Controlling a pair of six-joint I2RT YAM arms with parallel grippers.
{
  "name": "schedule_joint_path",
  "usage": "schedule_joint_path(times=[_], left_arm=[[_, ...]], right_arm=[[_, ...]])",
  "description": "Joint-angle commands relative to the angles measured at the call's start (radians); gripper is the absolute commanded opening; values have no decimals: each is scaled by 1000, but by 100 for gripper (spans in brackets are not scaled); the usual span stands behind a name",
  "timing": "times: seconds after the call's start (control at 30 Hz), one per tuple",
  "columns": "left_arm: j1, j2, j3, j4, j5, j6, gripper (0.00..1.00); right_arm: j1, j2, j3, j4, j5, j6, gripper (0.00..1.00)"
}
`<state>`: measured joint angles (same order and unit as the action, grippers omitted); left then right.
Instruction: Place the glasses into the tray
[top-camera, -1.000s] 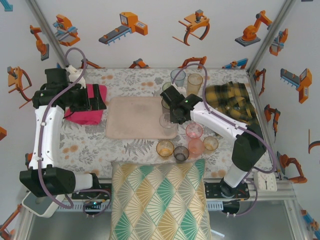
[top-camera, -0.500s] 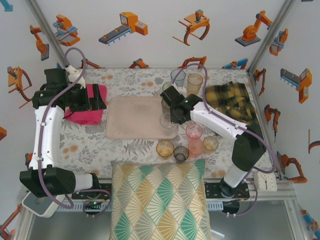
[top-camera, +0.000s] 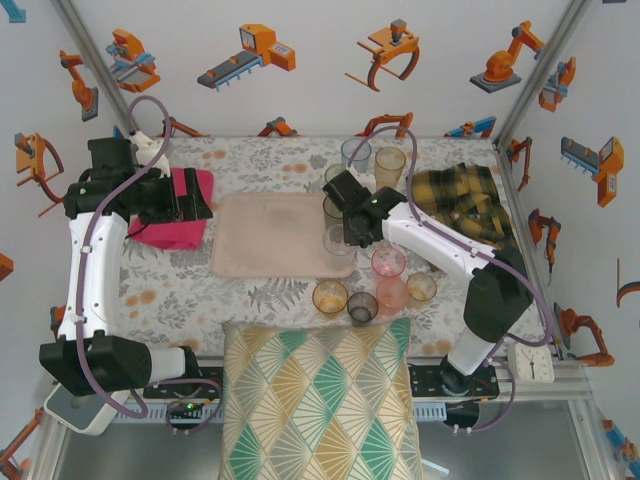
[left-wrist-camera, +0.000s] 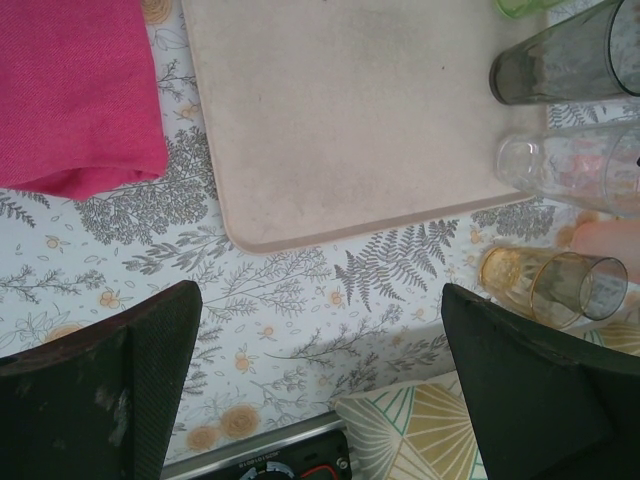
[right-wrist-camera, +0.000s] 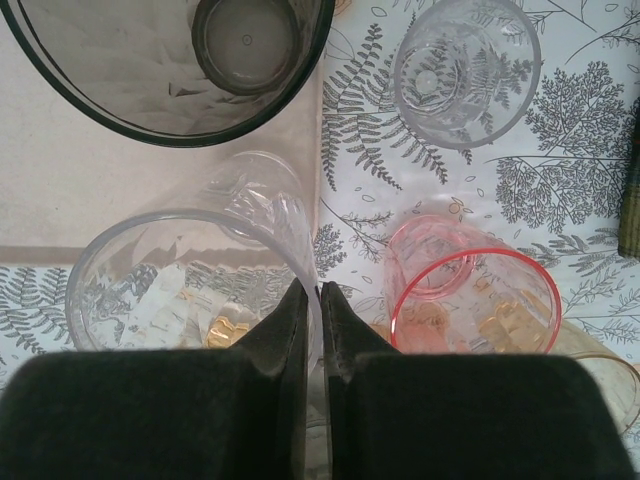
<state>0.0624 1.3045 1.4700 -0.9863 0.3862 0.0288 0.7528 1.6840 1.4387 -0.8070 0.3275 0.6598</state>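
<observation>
The pale pink-beige tray (top-camera: 270, 235) lies mid-table, its near edge also in the left wrist view (left-wrist-camera: 350, 110). A clear glass (top-camera: 337, 240) stands upright at the tray's right near corner. My right gripper (top-camera: 347, 232) pinches this clear glass's (right-wrist-camera: 190, 270) right wall, one finger inside and one outside, jaws a sliver apart (right-wrist-camera: 320, 300). A grey glass (right-wrist-camera: 170, 60) stands just beyond on the tray edge. A pink glass (right-wrist-camera: 470, 290) stands right of the fingers. More glasses cluster at the back (top-camera: 372, 160) and front (top-camera: 362, 300). My left gripper (top-camera: 203, 205) hangs open over bare tablecloth (left-wrist-camera: 320, 300).
A bright pink folded cloth (top-camera: 178, 210) lies left of the tray under my left arm. A yellow-black plaid cloth (top-camera: 460, 200) covers the right side. A patterned cushion (top-camera: 320, 400) sits against the table's near edge. Amber and grey glasses (left-wrist-camera: 550, 285) stand near the tray's front right.
The right gripper has shifted slightly right and back with the clear glass, and its jaws have eased a little. The left arm has not moved.
</observation>
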Motion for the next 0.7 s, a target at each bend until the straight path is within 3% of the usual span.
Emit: schedule_joint_path(times=[0.0,0.67], left_arm=[[9,-23,-6,5,19,-13,97],[12,-25,-9,8,24,-19,97]], right_arm=[[-7,3,5,-28,23,19,12],[-15,16,47,-23,-5,3,29]])
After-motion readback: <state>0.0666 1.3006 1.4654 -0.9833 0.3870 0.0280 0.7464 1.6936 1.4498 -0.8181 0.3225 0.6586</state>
